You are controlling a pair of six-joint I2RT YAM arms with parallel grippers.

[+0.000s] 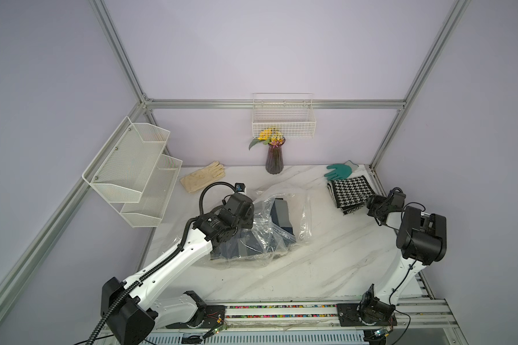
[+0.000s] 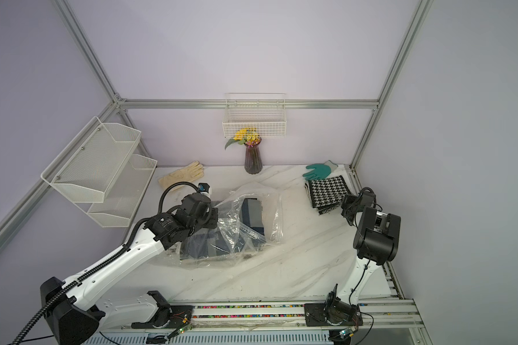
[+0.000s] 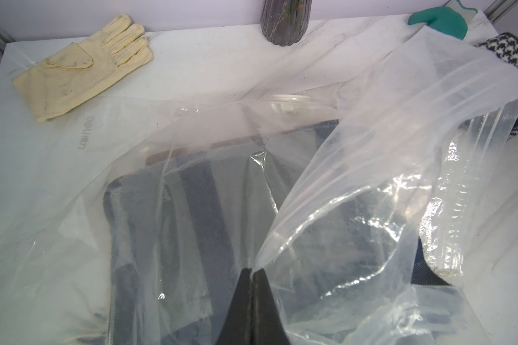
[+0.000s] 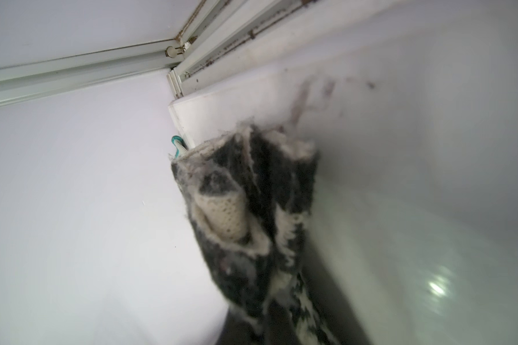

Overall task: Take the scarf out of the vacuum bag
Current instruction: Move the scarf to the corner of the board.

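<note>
Vase (image 1: pixel 273 159): dark ribbed glass with yellow flowers, upright at the back edge of the marble-look desk (image 1: pixel 326 263).
Vacuum bag (image 1: pixel 269 221): clear and crumpled, lying on the desk in front of the vase and a little to its left. Its zip-strip edge is on the side toward the houndstooth scarf.
Valve cap (image 3: pixel 287 103): round and white, on the end of the bag nearest the vase.
Inside the bag: a dark blue and grey folded cloth (image 3: pixel 198 209), seen through the film.
Left hand (image 3: pixel 252 273): fingers pressed together, pinching a fold of the bag's upper film, in front and left of the vase.
Houndstooth scarf (image 1: pixel 350 194): black and white, folded, outside the bag, to the right of the vase and nearer the arms.
Right hand (image 1: pixel 369 205): closed on the scarf's edge farthest from the vase. The wrist view is blurred there.
Green glove (image 1: pixel 340 171): right of the vase, just beside the scarf.
Cream glove (image 1: pixel 202 179): flat on the desk, left of the vase.
</note>
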